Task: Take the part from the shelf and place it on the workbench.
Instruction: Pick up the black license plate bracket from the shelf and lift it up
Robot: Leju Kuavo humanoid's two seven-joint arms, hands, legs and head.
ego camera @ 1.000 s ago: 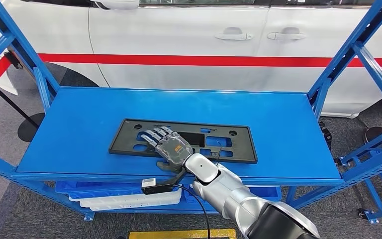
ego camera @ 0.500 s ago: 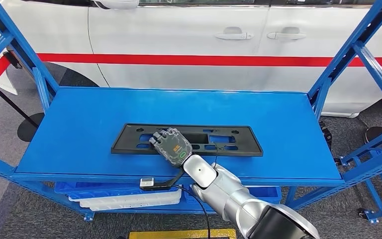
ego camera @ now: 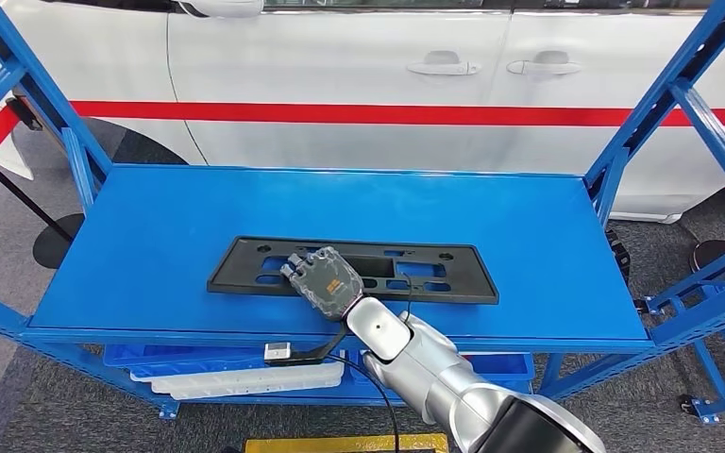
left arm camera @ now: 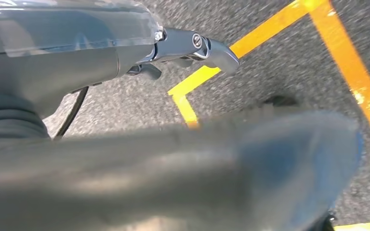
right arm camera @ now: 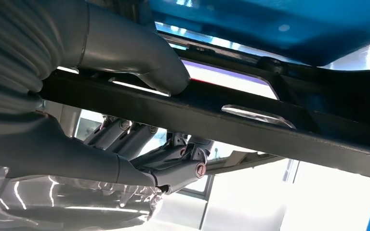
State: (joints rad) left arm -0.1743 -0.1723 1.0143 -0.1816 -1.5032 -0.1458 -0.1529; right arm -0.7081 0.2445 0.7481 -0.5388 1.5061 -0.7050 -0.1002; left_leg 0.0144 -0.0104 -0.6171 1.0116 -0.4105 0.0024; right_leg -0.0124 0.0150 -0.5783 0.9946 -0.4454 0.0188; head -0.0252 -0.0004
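Since a second ago the right hand (ego camera: pixel 325 280) has curled from a flat, spread pose on the part into a clamp over its near rail, and the black plate bracket (ego camera: pixel 434 274) has straightened from a slight skew to lie nearly parallel with the front edge of the blue shelf top (ego camera: pixel 151 236); over the last half second the change is small, a slight shift toward the left end.

In the right wrist view the thumb (right arm camera: pixel 139 57) lies on one face of the bracket's long bar (right arm camera: pixel 270 130) and the dark fingers (right arm camera: pixel 173 154) wrap the other face, so the fingers are closed on the part. From the head view the bracket seems close to the shelf surface or just coming off it; I cannot tell which.

The left hand (left arm camera: pixel 192 45) hangs over grey floor with yellow tape (left arm camera: pixel 270 29); its fingers look curled in and hold nothing.

As I judge it, the grasp is made, which is the first part of the job. The lift clear of the shelf, the carry and the set-down on the workbench are all left to do.

A white car with a red stripe (ego camera: pixel 387 114) stands beyond the shelf.
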